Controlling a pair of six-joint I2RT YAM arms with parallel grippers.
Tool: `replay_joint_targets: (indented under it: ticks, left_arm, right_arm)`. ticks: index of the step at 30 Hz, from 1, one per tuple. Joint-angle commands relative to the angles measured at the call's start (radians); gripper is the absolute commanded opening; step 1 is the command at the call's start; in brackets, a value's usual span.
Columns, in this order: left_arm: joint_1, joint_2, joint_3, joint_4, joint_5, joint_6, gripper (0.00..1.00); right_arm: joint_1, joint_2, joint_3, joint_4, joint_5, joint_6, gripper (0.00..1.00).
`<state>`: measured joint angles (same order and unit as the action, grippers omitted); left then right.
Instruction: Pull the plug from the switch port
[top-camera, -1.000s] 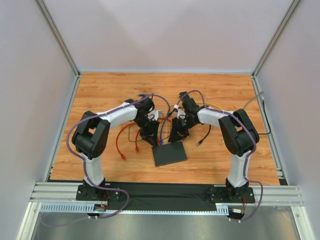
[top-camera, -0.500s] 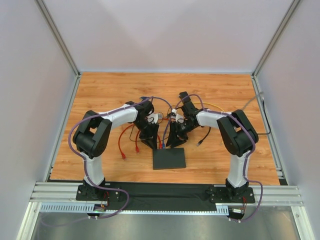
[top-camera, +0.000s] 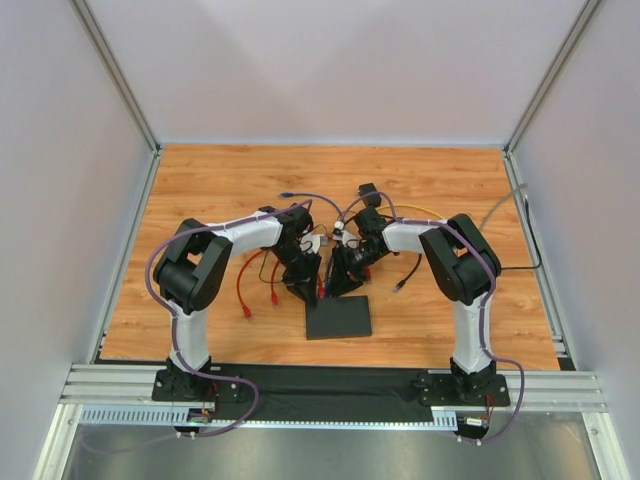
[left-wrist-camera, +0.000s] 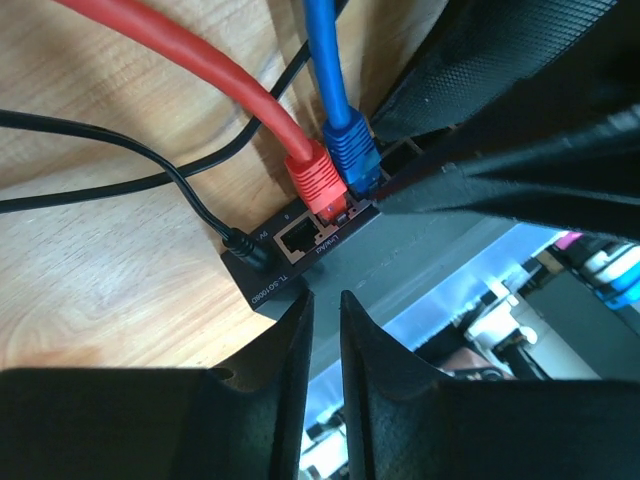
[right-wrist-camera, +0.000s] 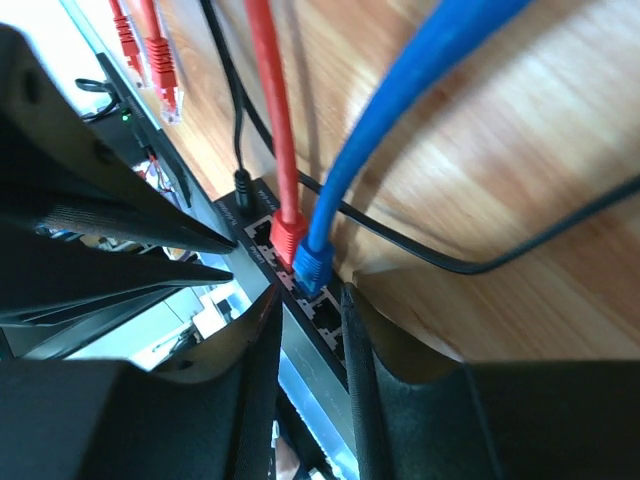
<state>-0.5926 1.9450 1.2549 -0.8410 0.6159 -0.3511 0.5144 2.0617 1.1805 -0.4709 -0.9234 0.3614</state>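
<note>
The flat black switch (top-camera: 338, 318) lies on the wooden table between the arms, its socket row on the far edge. A red plug (left-wrist-camera: 315, 180) and a blue plug (left-wrist-camera: 352, 155) sit side by side in its sockets; a thin black power plug (left-wrist-camera: 240, 248) sits at the corner. They also show in the right wrist view: red plug (right-wrist-camera: 289, 233), blue plug (right-wrist-camera: 315, 265). My left gripper (top-camera: 303, 290) is over the switch's top near the sockets, fingers (left-wrist-camera: 290, 340) almost together and empty. My right gripper (right-wrist-camera: 308, 305) is narrowly open, its tips just short of the blue plug.
Loose red cables (top-camera: 245, 290) lie left of the switch. A black cable end (top-camera: 400, 285) and a yellow cable (top-camera: 420, 212) lie to the right. A small black block (top-camera: 367, 189) sits behind the right gripper. The two grippers are close together.
The switch has turned from tilted to square and slid slightly nearer. Both grippers have come down and closer to its socket edge.
</note>
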Motion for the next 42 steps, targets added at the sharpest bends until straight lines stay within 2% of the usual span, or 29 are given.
replay_joint_targets:
  ticks: [1, 7, 11, 15, 17, 18, 19, 22, 23, 25, 26, 29, 32, 37, 42]
  left_arm:
    - [-0.004, 0.072, 0.001, -0.024, -0.111, 0.02, 0.25]
    - [-0.006, 0.081, 0.008, -0.023, -0.117, 0.021, 0.25]
    - [-0.006, 0.078, 0.014, -0.026, -0.114, 0.027, 0.25]
    - [-0.004, 0.084, 0.017, -0.032, -0.111, 0.037, 0.25]
    - [-0.003, 0.084, 0.015, -0.033, -0.114, 0.037, 0.25]
    - [-0.004, 0.083, 0.015, -0.032, -0.114, 0.037, 0.25]
    - [-0.004, 0.083, 0.015, -0.03, -0.114, 0.038, 0.25]
    - [-0.004, 0.084, 0.015, -0.032, -0.114, 0.038, 0.25]
    - [-0.004, 0.088, 0.012, -0.032, -0.117, 0.038, 0.25]
    - [-0.004, 0.092, 0.011, -0.035, -0.117, 0.038, 0.25]
    - [-0.004, 0.095, 0.011, -0.035, -0.119, 0.04, 0.25]
    - [-0.004, 0.101, 0.008, -0.032, -0.12, 0.041, 0.25]
    - [-0.004, 0.109, 0.014, -0.036, -0.12, 0.046, 0.25]
    - [-0.003, 0.108, 0.024, -0.044, -0.128, 0.05, 0.25]
    - [-0.003, 0.075, 0.034, -0.041, -0.136, 0.055, 0.24]
  right_arm:
    - [0.009, 0.02, 0.016, 0.049, -0.052, -0.01, 0.32]
    - [0.013, 0.054, 0.018, 0.037, -0.032, -0.018, 0.29]
    - [0.013, 0.078, 0.005, 0.095, -0.057, 0.034, 0.23]
    - [0.013, 0.083, 0.002, 0.15, -0.074, 0.091, 0.22]
    - [0.015, 0.081, -0.005, 0.178, -0.074, 0.114, 0.13]
    - [0.015, 0.078, -0.008, 0.182, -0.063, 0.12, 0.04]
    - [0.015, 0.069, -0.016, 0.195, -0.043, 0.132, 0.0]
    - [0.016, -0.012, -0.091, 0.305, 0.079, 0.197, 0.0]
    - [0.018, -0.05, -0.12, 0.34, 0.191, 0.211, 0.0]
    - [0.027, -0.183, -0.228, 0.45, 0.311, 0.257, 0.0]
    - [0.033, -0.219, -0.249, 0.46, 0.405, 0.257, 0.0]
    - [0.042, -0.282, -0.242, 0.405, 0.489, 0.225, 0.0]
    - [0.042, -0.253, -0.226, 0.4, 0.434, 0.255, 0.0]
    - [0.032, -0.224, -0.262, 0.589, 0.293, 0.43, 0.0]
    - [0.033, -0.198, -0.245, 0.528, 0.313, 0.442, 0.0]
